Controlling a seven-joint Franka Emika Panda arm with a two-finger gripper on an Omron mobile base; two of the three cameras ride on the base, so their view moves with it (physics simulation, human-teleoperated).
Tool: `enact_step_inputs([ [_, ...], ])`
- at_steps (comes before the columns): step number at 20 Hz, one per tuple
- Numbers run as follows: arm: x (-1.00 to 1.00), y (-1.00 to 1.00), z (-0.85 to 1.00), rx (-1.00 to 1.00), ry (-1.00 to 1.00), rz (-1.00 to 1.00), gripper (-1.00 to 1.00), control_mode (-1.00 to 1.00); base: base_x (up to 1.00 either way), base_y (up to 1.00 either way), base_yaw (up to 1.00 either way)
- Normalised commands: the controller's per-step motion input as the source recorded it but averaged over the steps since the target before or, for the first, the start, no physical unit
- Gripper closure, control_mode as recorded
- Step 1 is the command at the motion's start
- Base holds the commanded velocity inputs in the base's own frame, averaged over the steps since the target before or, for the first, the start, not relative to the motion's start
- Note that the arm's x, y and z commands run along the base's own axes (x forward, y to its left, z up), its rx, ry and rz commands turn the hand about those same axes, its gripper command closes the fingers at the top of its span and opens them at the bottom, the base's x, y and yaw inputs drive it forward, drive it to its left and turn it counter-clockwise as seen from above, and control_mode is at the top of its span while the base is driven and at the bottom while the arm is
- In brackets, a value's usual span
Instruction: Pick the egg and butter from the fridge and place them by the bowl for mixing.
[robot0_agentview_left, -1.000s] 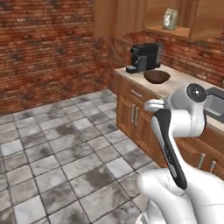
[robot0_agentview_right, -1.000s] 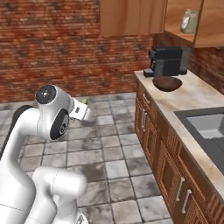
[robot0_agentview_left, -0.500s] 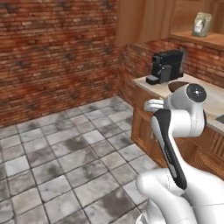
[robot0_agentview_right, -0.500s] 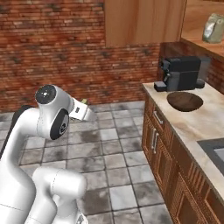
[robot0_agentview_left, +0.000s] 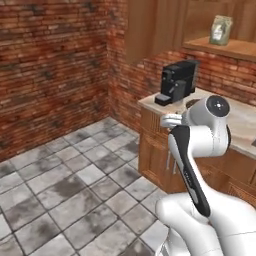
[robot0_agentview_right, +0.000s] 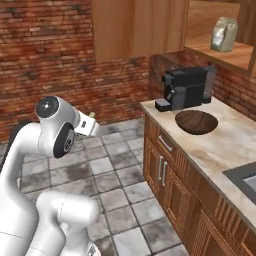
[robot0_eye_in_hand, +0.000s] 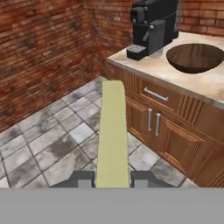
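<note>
One stick of butter (robot0_eye_in_hand: 113, 135) is in sight, pale yellow-olive, pinched between the two dark fingertips (robot0_eye_in_hand: 83, 178) of the gripper (robot0_eye_in_hand: 112, 179) and reaching away from them in the hand view, above the floor and short of the counter. In the right base view a small tip of the butter shows just beyond the white hand at the arm's end. One bowl (robot0_agentview_right: 196, 121) of dark brown wood rests on the counter (robot0_agentview_right: 225, 145), wide and shallow, just beside the one black coffee machine (robot0_agentview_right: 186, 88), which stands at the counter's end near the brick corner; the bowl appears again in the hand view (robot0_eye_in_hand: 195, 57), to the right of the machine (robot0_eye_in_hand: 151, 26). One jar (robot0_agentview_right: 223, 34) with a pale label stands on a wooden shelf (robot0_agentview_right: 225, 50) above the counter, and it also shows in the left base view (robot0_agentview_left: 220, 29). A corner of one steel sink (robot0_agentview_right: 244, 178) is set into the counter toward the near edge of the right base view. The counter top is light speckled stone over wooden cabinets (robot0_eye_in_hand: 162, 127) with three metal handles visible in the hand view. The floor (robot0_agentview_left: 65, 185) is grey mottled tile, the walls (robot0_agentview_left: 50, 65) are red brick, and a wooden upper cabinet (robot0_agentview_right: 135, 30) hangs above the corner.
</note>
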Motion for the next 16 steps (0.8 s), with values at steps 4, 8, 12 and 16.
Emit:
enact_step_inputs([
  [4,0.0,0.0,0.0,0.0,0.0,0.0,1.0,1.0,0.45,0.34,-0.62],
  [8,0.0,0.0,0.0,0.0,0.0,0.0,1.0,1.0,0.49,0.33,-0.61],
  [12,0.0,0.0,0.0,0.0,0.0,0.0,1.0,1.0,0.52,0.33,-0.59],
  [16,0.0,0.0,0.0,0.0,0.0,0.0,1.0,1.0,0.52,0.33,-0.59],
])
